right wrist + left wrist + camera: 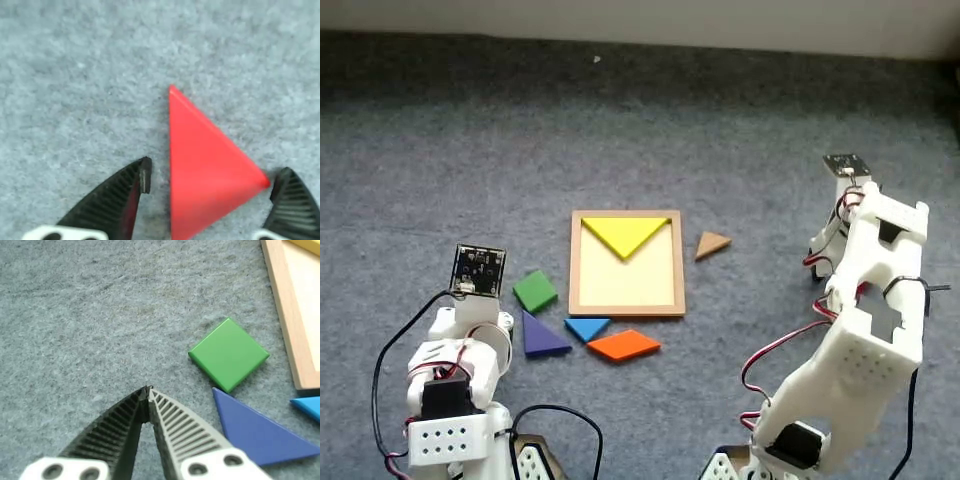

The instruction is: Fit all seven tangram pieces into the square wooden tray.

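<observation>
a square wooden tray (626,309) lies flat on grey carpet (470,150), between the two arms and a little ahead of them. a yellow triangle (623,235) sits inside it, long side along the far rim, point toward the arms; the floor around it shows pale wood. a tan triangle (710,244) lies near the right rim, apart from it. a green square (535,291) lies cornerwise near the left rim. a purple triangle (541,336), a blue triangle (587,327) and an orange parallelogram (624,345) lie in a row just beside the near rim. carpet runs wide past the far rim.

the left gripper (148,392) hangs just beside the green square, jaws pressed tip to tip with nothing between them. the right gripper (212,177) stands spread wide astride a red triangle (205,170) that lies flat on the carpet, with a gap between one finger and the triangle.
</observation>
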